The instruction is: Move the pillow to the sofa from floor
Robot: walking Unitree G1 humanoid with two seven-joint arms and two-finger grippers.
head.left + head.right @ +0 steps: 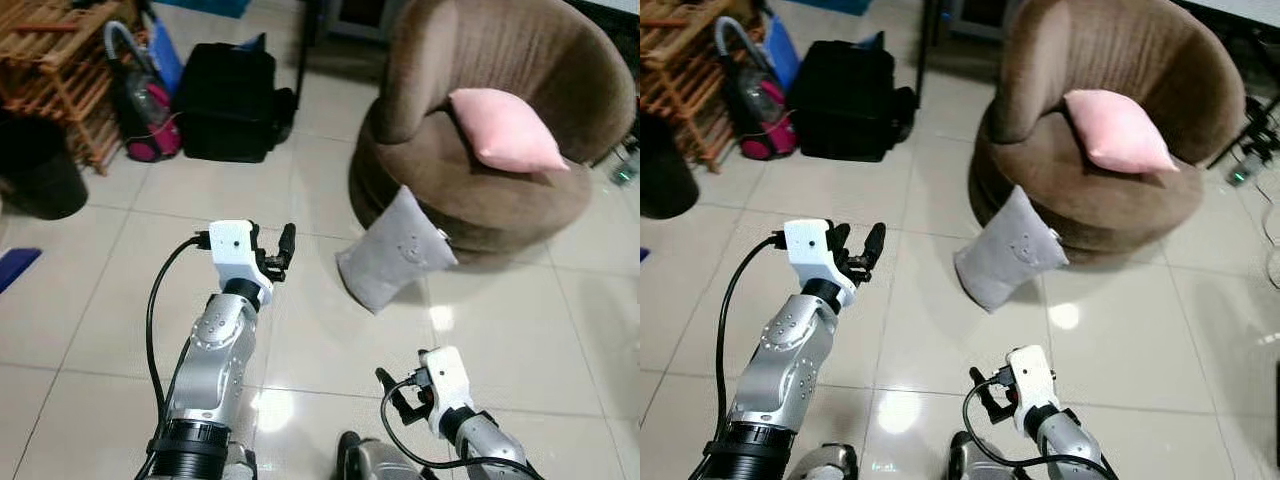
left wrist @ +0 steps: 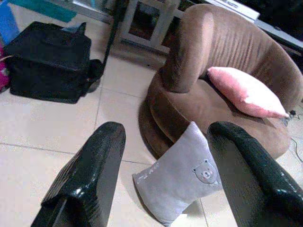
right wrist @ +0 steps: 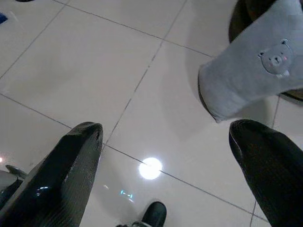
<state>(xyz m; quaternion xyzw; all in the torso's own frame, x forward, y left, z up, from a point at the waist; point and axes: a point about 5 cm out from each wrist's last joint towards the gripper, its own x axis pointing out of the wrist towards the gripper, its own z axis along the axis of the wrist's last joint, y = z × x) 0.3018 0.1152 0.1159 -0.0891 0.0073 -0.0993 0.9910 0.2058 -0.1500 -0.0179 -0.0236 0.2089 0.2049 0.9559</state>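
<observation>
I see the grey bear pillow (image 1: 394,249) on the floor, leaning against the brown round sofa (image 1: 470,200) base; bare tile (image 1: 100,300) separates it from my left gripper (image 1: 270,250) and right gripper (image 1: 398,396), both spread wide, empty

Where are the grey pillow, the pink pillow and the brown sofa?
grey pillow (image 1: 392,252), left eye view, middle of its face.
pink pillow (image 1: 505,130), left eye view, centre of its top side.
brown sofa (image 1: 1040,60), right eye view, upper backrest.
</observation>
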